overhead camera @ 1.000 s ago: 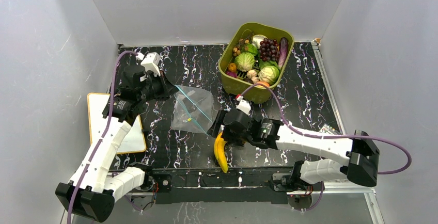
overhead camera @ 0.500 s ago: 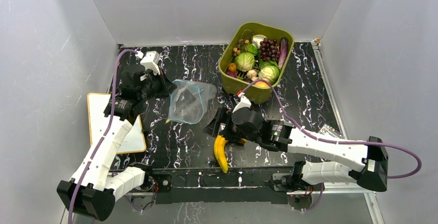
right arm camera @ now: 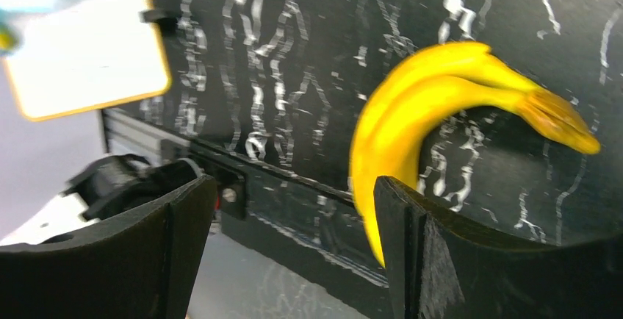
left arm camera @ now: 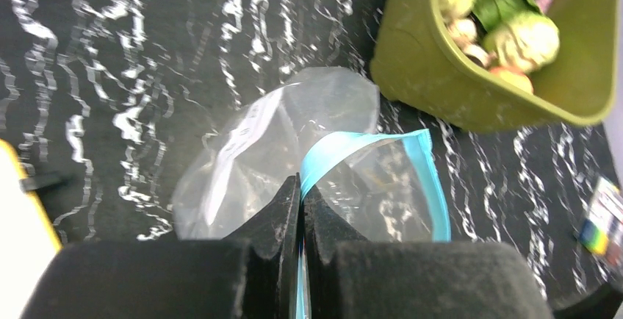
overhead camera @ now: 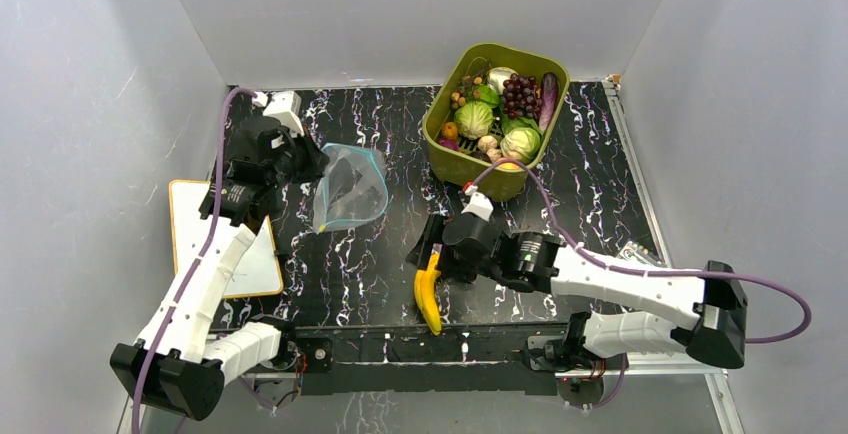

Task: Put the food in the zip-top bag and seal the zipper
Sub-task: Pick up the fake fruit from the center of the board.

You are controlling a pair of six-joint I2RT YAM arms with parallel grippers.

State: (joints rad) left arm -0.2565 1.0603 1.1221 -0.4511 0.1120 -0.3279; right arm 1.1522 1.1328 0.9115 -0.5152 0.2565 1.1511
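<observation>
The clear zip-top bag [overhead camera: 350,190] hangs at the left-middle of the table, and my left gripper [overhead camera: 308,160] is shut on its light blue zipper [overhead camera: 378,166]. In the left wrist view the fingertips [left arm camera: 288,200] pinch the zipper [left arm camera: 433,187] edge, with the bag [left arm camera: 257,142] spreading beyond them. A yellow banana [overhead camera: 428,296] lies near the front edge. My right gripper [overhead camera: 422,244] hovers open just over its far end. In the right wrist view the banana [right arm camera: 411,113] lies past the right finger [right arm camera: 415,253], nothing between the jaws [right arm camera: 290,216]. More food fills the olive-green tub [overhead camera: 455,164].
The tub [left arm camera: 433,91] stands at the back right with grapes, cabbage, eggplant and mushrooms inside. A white board with a yellow rim [overhead camera: 190,219] lies at the left edge under the left arm. Grey walls enclose the table on three sides.
The left gripper has drawn the bag back and to the left, away from the right gripper. The right arm has shifted slightly over the banana, its jaws staying open.
</observation>
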